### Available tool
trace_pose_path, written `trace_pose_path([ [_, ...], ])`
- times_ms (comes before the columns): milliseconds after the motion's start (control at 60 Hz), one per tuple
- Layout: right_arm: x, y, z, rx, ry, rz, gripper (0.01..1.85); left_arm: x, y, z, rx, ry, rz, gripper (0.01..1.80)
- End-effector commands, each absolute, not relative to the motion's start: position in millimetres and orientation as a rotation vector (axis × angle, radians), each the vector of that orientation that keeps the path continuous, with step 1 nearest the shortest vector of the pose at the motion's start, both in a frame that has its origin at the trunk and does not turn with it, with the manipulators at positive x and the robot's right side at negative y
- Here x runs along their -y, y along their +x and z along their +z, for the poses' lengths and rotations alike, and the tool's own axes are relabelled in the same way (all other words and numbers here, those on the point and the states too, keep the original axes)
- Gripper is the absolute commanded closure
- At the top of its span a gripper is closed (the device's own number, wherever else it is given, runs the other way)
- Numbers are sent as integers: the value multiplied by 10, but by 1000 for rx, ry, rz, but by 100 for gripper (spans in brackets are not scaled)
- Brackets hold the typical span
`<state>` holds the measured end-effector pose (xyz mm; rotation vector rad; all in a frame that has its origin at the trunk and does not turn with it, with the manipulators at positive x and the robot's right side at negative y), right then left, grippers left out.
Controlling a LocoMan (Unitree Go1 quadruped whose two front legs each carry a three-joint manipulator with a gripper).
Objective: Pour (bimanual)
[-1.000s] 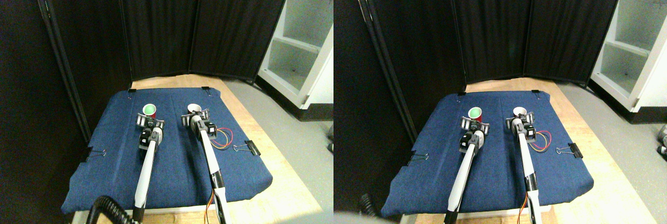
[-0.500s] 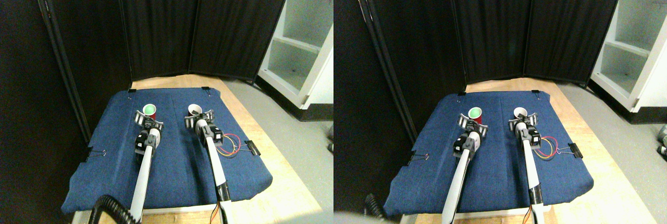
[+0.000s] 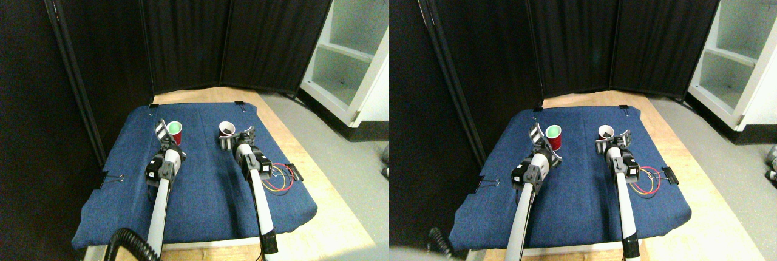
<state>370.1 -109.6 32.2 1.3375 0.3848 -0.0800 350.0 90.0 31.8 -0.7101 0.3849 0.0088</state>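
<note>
From my one camera, I have each claw spread wide beside its own cup on the blue cloth (image 3: 200,194), ready to grab. My left claw (image 3: 167,137) is beside the red cup (image 3: 174,132) with green inside. My right claw (image 3: 237,136) is beside the white-rimmed cup (image 3: 227,128).

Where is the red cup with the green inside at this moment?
In the stereo pair view, the red cup with the green inside stands on the far left part of the blue cloth, just at the left gripper, with the other cup to its right.
</note>
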Motion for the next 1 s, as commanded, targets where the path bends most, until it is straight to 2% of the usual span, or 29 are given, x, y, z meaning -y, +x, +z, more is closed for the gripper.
trace_pose_path([
  [17, 1076, 3640, 436, -316, 1266, -35, 94, -848, 3466, 425, -310, -601, -78, 60],
  [83, 1059, 3579, 467, -292, 1178, -7, 108, -822, 3438, 455, -288, -539, -135, 78],
  [150, 1052, 3544, 490, -290, 1123, 16, 115, -802, 3414, 486, -285, -515, -145, 91],
  [300, 1017, 3450, 549, -288, 959, 84, 113, -769, 3372, 532, -260, -391, -225, 105],
  [350, 999, 3413, 566, -266, 886, 107, 115, -756, 3348, 545, -240, -345, -266, 115],
  [417, 986, 3386, 575, -248, 815, 136, 115, -750, 3325, 554, -224, -250, -327, 119],
  [500, 966, 3343, 590, -224, 738, 170, 119, -735, 3283, 572, -179, -97, -438, 115],
  [533, 959, 3328, 596, -219, 706, 195, 121, -731, 3266, 579, -145, -12, -527, 107],
  [550, 959, 3328, 596, -219, 706, 195, 121, -731, 3266, 579, -145, -12, -527, 107],
  [567, 949, 3311, 603, -211, 667, 220, 123, -725, 3252, 585, -107, 42, -596, 98],
  [583, 949, 3311, 603, -211, 667, 220, 123, -725, 3252, 585, -107, 42, -596, 98],
  [617, 939, 3289, 613, -199, 639, 254, 128, -708, 3210, 593, -54, 196, -618, 83],
  [650, 936, 3276, 619, -192, 621, 272, 130, -696, 3170, 598, -41, 279, -639, 70],
  [683, 933, 3271, 621, -188, 606, 276, 130, -695, 3162, 598, -31, 298, -654, 64],
  [700, 924, 3247, 632, -175, 578, 296, 133, -689, 3134, 599, -11, 342, -692, 45],
  [717, 924, 3247, 632, -175, 578, 296, 133, -689, 3134, 599, -11, 342, -692, 45],
  [783, 905, 3202, 657, -168, 569, 301, 133, -673, 3114, 620, -35, 462, -692, 14],
  [833, 895, 3184, 672, -155, 570, 314, 132, -678, 3141, 604, -28, 469, -698, 1],
  [917, 887, 3177, 696, -153, 573, 318, 131, -687, 3163, 577, 10, 416, -736, 4],
  [933, 883, 3174, 706, -152, 575, 319, 131, -694, 3178, 564, 52, 349, -794, 26],
  [950, 882, 3176, 711, -152, 579, 319, 130, -691, 3188, 558, 87, 322, -817, 38],
  [967, 882, 3176, 711, -152, 579, 319, 130, -691, 3188, 558, 87, 322, -817, 38],
  [1000, 880, 3179, 718, -151, 584, 328, 130, -680, 3197, 556, 99, 291, -831, 52],
])
